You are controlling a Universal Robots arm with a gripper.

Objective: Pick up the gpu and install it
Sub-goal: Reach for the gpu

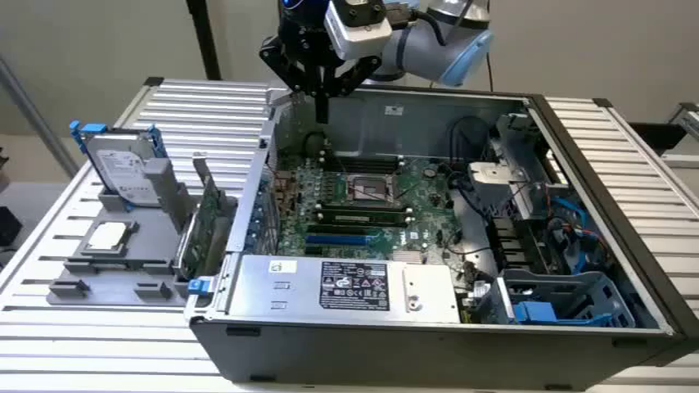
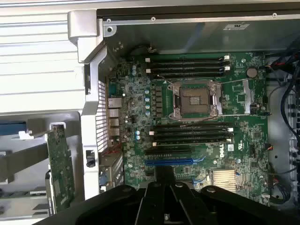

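Where the ribbed tabletop (image 1: 98, 352) begins at the exterior view's left, one grey holder tray (image 1: 147, 246) carries three parts. One silver hard drive (image 1: 123, 170) in a blue frame stands upright at the far end, and one small square processor chip (image 1: 106, 236) lies flat nearer the camera. The third is the gpu (image 1: 202, 229), one thin green card standing on its long edge at the tray's right side, just beside the outer wall of the computer case (image 1: 437, 360). In the wrist view the gpu (image 2: 58, 173) stands outside that perforated wall, not yet in any slot.

Next comes the one case, lying on its side with its open side up. Above its far-left corner the pincer (image 1: 323, 110) hangs pointing down, its fingers drawn narrow together and gripping nothing, well apart from the gpu. A single large green motherboard (image 1: 372, 209) covers the case floor. On it sit one processor socket (image 2: 196, 99), two banks of black memory slots, one on either side of the socket, and one blue expansion slot (image 2: 168, 161). One grey labelled power supply (image 1: 339, 284) lies along the case's near edge. Farther right are bundled cables and one blue drive cage (image 1: 562, 303).
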